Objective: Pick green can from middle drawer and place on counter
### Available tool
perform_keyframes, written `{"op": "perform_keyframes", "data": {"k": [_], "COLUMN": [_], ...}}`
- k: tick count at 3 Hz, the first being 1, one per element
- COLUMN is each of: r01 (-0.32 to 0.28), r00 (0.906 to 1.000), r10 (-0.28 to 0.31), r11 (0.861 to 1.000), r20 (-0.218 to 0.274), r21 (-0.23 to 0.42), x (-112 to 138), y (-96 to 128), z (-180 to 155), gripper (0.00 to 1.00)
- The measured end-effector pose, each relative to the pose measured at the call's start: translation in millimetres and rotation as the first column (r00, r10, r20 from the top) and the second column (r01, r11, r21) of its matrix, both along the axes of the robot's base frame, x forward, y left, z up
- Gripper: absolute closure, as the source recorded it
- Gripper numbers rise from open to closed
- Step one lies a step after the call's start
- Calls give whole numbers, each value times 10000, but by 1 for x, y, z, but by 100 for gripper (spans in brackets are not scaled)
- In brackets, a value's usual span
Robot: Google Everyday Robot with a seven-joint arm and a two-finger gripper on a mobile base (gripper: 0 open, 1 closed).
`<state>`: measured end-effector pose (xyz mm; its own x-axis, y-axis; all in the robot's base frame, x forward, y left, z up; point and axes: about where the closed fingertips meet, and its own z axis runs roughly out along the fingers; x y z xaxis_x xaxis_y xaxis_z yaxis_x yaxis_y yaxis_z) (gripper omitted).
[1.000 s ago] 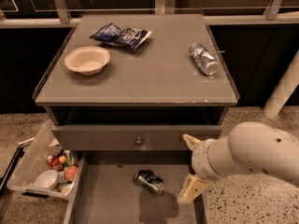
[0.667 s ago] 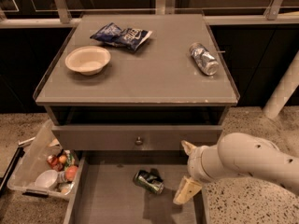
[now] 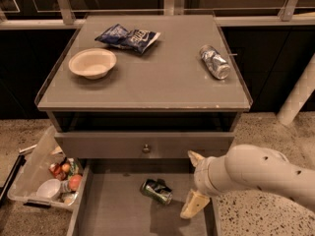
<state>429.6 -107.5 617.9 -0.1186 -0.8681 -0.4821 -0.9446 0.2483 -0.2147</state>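
End effector (image 3: 195, 182) beside green can (image 3: 156, 191), in middle drawer (image 3: 117, 213), label unreadable

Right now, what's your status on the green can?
Open gripper low over middle drawer, beside green can, not gripping. Can on its side on drawer floor. Nothing between them.

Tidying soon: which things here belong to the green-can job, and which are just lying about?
Job: dark green metal can, grey middle drawer, grey counter top, open gripper beside the can.
Lying about: white bowl, blue snack bag, dented silver-blue can, clear bin.
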Motion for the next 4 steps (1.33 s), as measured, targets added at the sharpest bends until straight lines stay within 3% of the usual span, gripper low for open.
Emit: {"op": "perform_keyframes", "data": {"k": [2,4], "r01": [56,598], "r00": [9999,9979], "r10": [-51,-538], "r11": [9981,9795], "r20": [-90,-360], "r21": [606,1924], "x": [8,21], "y": [13,30], "z": [-66,-138], "gripper": [0,0]}}
